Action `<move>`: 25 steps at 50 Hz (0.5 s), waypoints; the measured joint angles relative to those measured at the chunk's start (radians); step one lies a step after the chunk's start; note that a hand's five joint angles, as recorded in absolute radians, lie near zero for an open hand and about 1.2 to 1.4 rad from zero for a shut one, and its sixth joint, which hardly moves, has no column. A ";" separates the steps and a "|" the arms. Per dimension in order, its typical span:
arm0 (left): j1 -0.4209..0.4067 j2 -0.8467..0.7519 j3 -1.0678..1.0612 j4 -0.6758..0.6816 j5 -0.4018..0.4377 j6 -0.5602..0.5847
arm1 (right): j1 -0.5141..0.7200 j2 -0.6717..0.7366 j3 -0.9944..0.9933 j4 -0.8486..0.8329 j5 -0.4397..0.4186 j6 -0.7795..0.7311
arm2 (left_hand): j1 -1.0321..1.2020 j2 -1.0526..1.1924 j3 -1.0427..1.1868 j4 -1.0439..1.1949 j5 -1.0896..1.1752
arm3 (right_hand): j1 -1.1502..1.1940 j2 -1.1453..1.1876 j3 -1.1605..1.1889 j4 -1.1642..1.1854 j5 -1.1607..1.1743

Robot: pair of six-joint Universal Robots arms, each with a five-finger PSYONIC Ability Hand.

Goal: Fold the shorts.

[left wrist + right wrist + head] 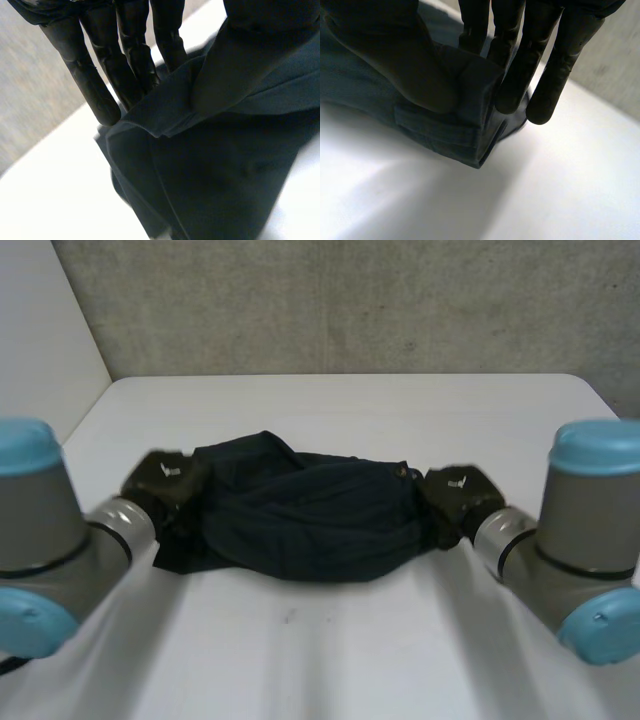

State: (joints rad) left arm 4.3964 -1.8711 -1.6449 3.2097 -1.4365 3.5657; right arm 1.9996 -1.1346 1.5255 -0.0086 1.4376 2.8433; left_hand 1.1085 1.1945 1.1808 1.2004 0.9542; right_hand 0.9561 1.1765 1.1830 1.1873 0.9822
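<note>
Dark navy shorts [305,512] lie bunched across the middle of the white table [340,650], sagging between my two hands. My left hand [165,483] grips their left end; in the left wrist view its thumb [240,60] presses a fold of the shorts [210,170] against the straight fingers [125,65]. My right hand [458,492] holds the right end. There the thumb [395,65] pinches the hemmed edge of the shorts [445,135] against the fingers [545,75].
A grey concrete wall [350,300] rises behind the table's far edge. Bare white table surface lies in front of the shorts and behind them.
</note>
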 measured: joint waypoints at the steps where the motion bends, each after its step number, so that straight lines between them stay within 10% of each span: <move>1: -0.002 0.011 0.001 -0.009 0.000 -0.003 | 0.000 -0.017 -0.006 0.011 0.001 -0.012 | 0.000 0.000 0.000 0.000 0.000 | 0.000 0.000 0.000 0.000 0.000; 15: -0.001 0.436 0.191 -0.452 0.009 -0.058 | -0.017 -0.407 -0.253 0.332 0.002 -0.165 | 0.000 0.002 0.009 0.001 0.000 | 0.002 0.000 0.002 0.004 0.000; 25: 0.027 0.361 0.125 -0.457 0.008 -0.051 | -0.004 -0.297 -0.251 0.442 0.006 -0.217 | 0.000 0.002 0.009 0.001 0.000 | 0.002 0.000 0.002 0.004 0.000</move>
State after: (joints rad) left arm 4.4231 -1.5097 -1.5200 2.7523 -1.4282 3.5144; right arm 1.9953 -1.4320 1.2745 0.4337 1.4434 2.6263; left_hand 1.1085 1.1962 1.1896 1.2011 0.9544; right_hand 0.9584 1.1769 1.1846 1.1917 0.9823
